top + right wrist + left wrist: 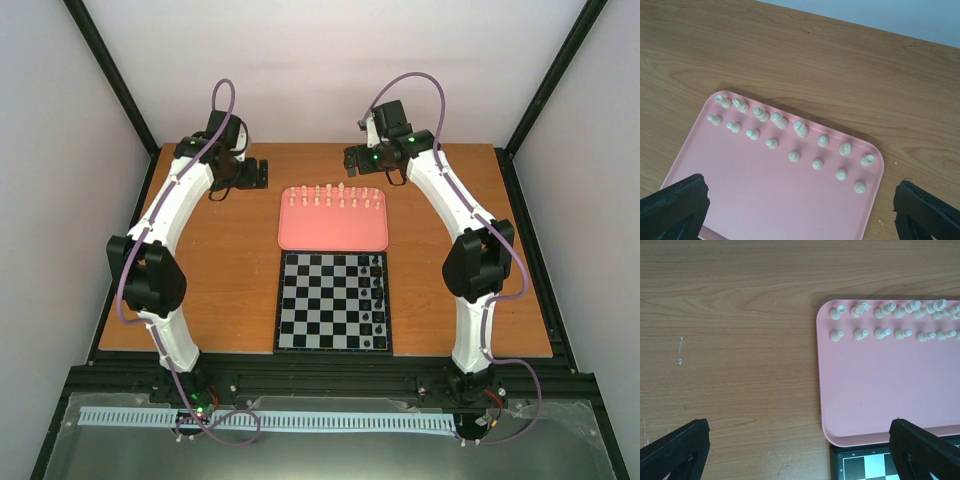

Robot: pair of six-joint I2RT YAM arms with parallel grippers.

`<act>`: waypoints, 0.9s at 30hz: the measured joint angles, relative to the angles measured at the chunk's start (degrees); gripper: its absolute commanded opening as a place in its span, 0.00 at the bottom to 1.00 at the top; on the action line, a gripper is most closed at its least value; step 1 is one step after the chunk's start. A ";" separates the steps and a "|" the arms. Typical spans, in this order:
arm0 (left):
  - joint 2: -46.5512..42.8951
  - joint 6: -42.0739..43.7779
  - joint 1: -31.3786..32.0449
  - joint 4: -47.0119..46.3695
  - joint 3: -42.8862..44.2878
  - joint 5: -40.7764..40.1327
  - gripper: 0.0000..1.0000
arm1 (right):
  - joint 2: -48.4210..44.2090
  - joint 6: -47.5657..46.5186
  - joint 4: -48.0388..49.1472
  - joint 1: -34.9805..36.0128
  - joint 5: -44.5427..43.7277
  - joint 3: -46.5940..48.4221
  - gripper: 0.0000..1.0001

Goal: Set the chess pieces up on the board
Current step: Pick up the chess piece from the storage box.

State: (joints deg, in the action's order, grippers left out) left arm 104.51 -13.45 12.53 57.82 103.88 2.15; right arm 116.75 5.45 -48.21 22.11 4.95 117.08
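Observation:
The chess pieces [335, 197], small and cream, stand in two rows along the far edge of a pink tray [330, 232]. They show in the left wrist view [883, 333] and the right wrist view [795, 156]. The board [320, 300], black-and-white chequered, lies just in front of the tray; its corner [865, 465] shows under the left wrist. My left gripper [254, 173] hovers open left of the tray, its fingers [675, 450] wide apart over bare wood. My right gripper [352, 158] hangs open above the tray's far edge, its fingers [675, 207] holding nothing.
Small black pieces [377, 295] fill the two right-hand columns of the board. The tray [880, 390] [765, 200] has a low raised rim. Wooden table [220, 280] lies on both sides, bounded by black frame posts and white walls.

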 measured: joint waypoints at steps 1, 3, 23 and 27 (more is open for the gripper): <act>0.00 0.00 0.00 0.00 0.00 0.00 1.00 | 0.00 0.00 0.00 0.00 0.02 0.00 1.00; 0.02 0.00 0.00 0.00 0.00 0.00 1.00 | 0.00 0.00 0.00 0.00 -0.02 0.00 1.00; 0.02 -0.02 0.00 0.00 -0.55 1.05 1.00 | 8.55 3.67 -3.78 -2.40 -3.41 12.87 0.58; 0.09 -0.02 0.00 0.07 -1.31 1.16 1.00 | 13.22 4.52 -5.66 -3.74 -3.58 13.84 0.50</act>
State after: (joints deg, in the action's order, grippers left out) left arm 104.60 -13.47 12.53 57.89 102.56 3.31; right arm 129.97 9.98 -53.87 18.37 1.37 130.91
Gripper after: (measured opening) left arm 0.999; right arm 0.532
